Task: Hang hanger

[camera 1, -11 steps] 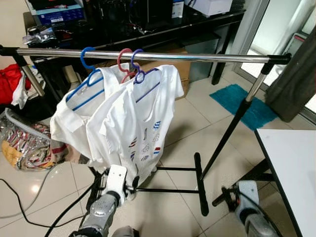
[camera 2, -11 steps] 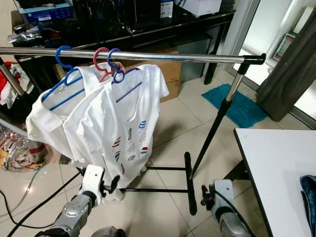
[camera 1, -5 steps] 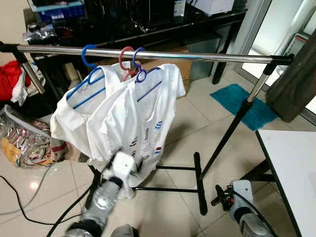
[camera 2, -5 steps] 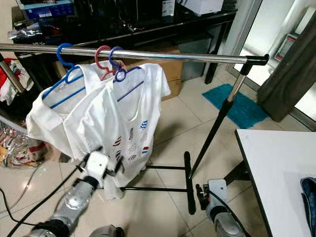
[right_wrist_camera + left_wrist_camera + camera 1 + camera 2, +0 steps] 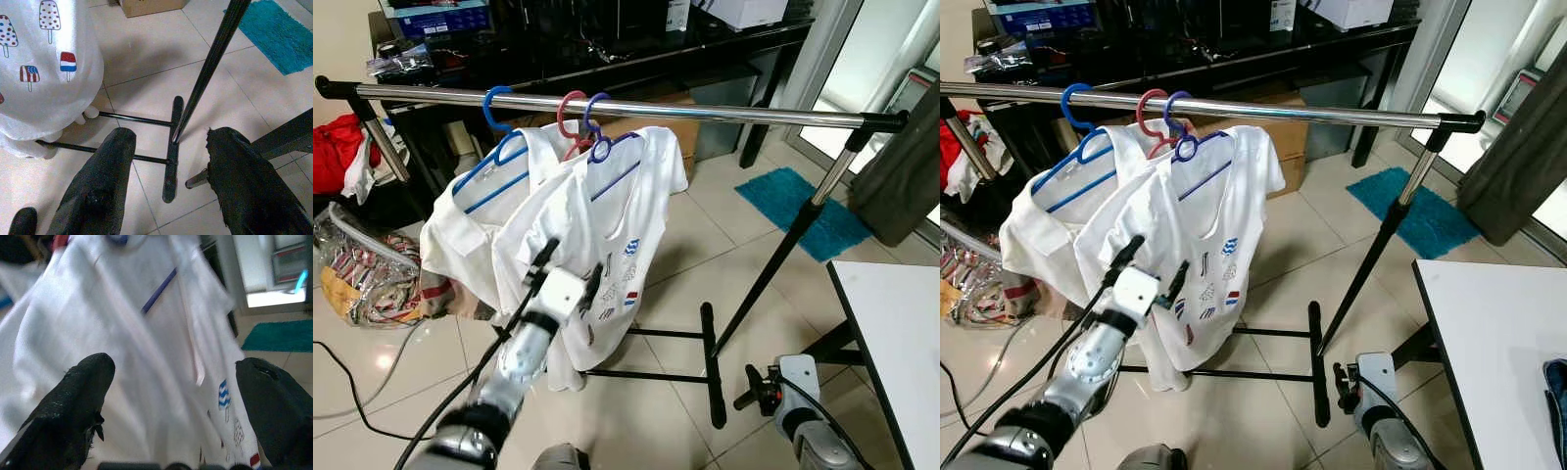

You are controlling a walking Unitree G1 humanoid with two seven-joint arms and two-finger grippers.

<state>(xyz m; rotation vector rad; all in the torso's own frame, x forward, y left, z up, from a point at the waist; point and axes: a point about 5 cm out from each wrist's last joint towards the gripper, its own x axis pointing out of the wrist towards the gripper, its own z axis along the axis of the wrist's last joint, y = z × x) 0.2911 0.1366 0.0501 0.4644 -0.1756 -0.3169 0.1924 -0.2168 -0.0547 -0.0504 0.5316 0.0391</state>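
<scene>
Where it hooks the rail (image 5: 705,111), the purple hanger (image 5: 607,162) carries a white printed shirt (image 5: 597,255). The left gripper (image 5: 564,274) is spread before that shirt; the right gripper (image 5: 166,161) is spread low, holding nothing.

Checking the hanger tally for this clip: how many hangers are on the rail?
3, bunched at the rail's left end: a blue hanger, a pink hanger and a purple hanger. The shirts may hide more.
</scene>
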